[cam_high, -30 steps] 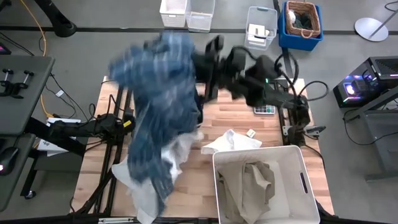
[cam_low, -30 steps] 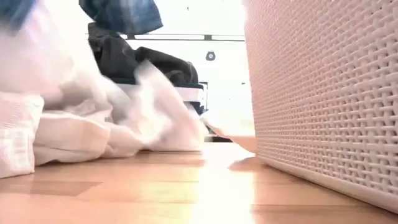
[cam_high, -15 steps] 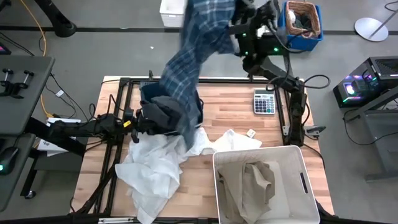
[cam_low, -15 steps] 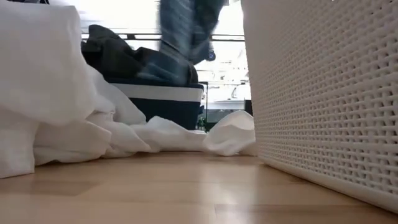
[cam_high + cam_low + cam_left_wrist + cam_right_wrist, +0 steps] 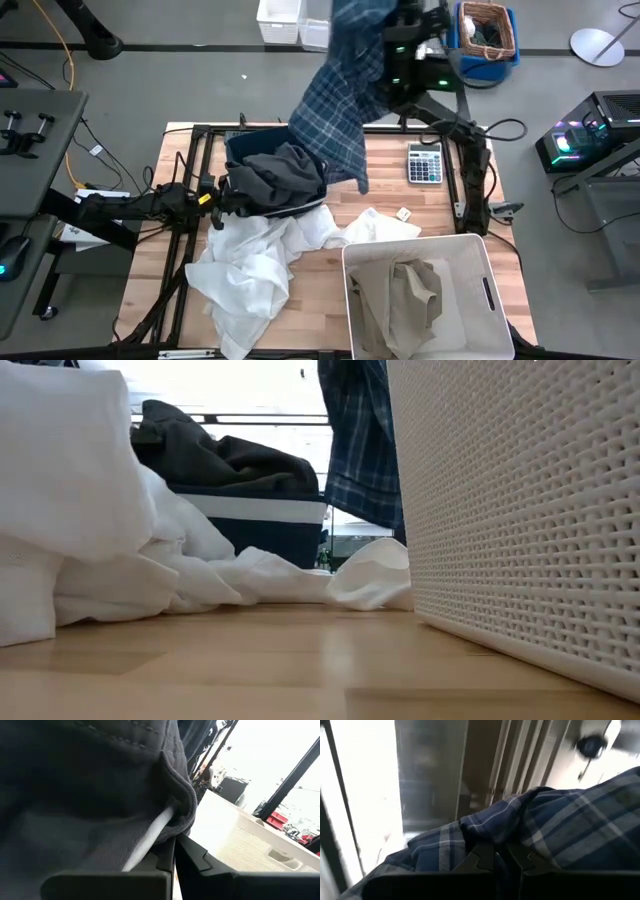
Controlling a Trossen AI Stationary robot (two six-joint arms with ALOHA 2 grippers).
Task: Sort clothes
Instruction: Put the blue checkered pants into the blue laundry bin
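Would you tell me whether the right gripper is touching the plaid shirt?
Touching. In the right wrist view the right gripper is shut on a fold of the plaid shirt, which hangs from it.

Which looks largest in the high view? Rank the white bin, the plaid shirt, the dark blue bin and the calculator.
1. White bin.
2. Plaid shirt, hanging from the right claw; raised toward the camera, so its rank is unsure.
3. Dark blue bin, mostly covered by the dark grey garment.
4. Calculator.

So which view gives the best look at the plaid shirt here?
The high view: the blue-white plaid shirt hangs full length from the raised right claw, above the table's far edge. The low view shows only its lower part. The right wrist view shows bunched fabric at the claw. The left wrist view shows only a bit of it at the top.
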